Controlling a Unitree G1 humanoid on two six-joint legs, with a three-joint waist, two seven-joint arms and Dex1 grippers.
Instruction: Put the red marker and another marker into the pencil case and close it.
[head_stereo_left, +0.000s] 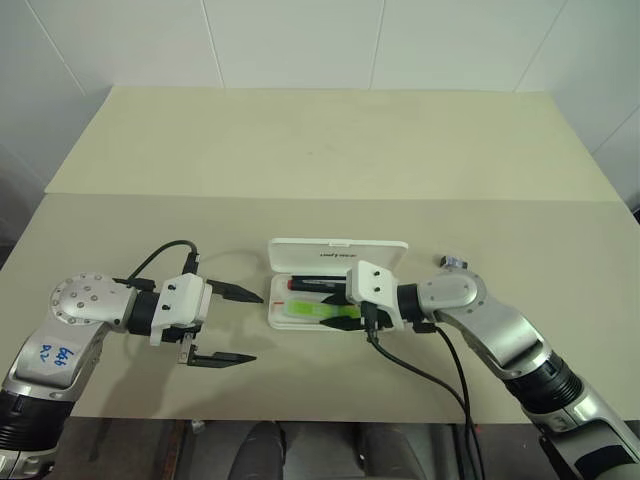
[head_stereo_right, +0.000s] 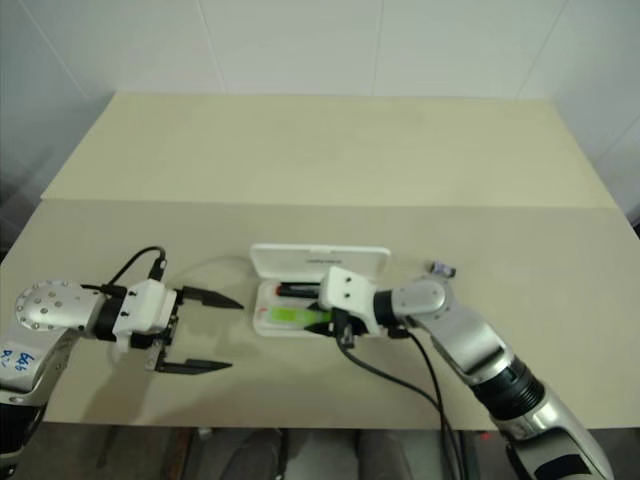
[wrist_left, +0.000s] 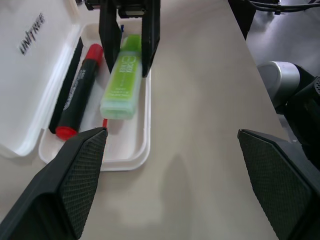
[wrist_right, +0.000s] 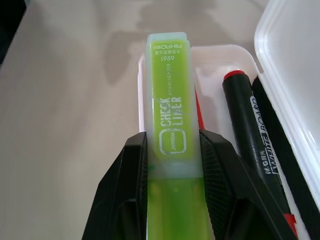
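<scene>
The left tool (head_stereo_left: 232, 325) hovers at the near left over the smooth, matte beige worktop (head_stereo_left: 330, 150), its two black fingers (wrist_left: 75, 175) spread wide with nothing between them; their inner faces carry a fine cross-hatched grip texture. Just to its right lies the pencil case (head_stereo_left: 300, 320), a white hard-plastic box with rounded corners and a glossy finish, its lid (head_stereo_left: 335, 252) swung open toward the far side and printed with a small dark logo. Over the near half of the tray, the right tool (wrist_right: 172, 165) is clamped on the highlighter (wrist_right: 169, 95), a chunky, flat-sided lime-green stick with a translucent cap and white lettering, gripped around its middle and angled down into the case. Beside it, on the far side of the tray, rests the red marker (wrist_left: 80, 90): a slim round black barrel with a red cap and red end, lying flat along the case's length. A small grey piece (head_stereo_left: 455, 262) sits on the worktop right of the case.
</scene>
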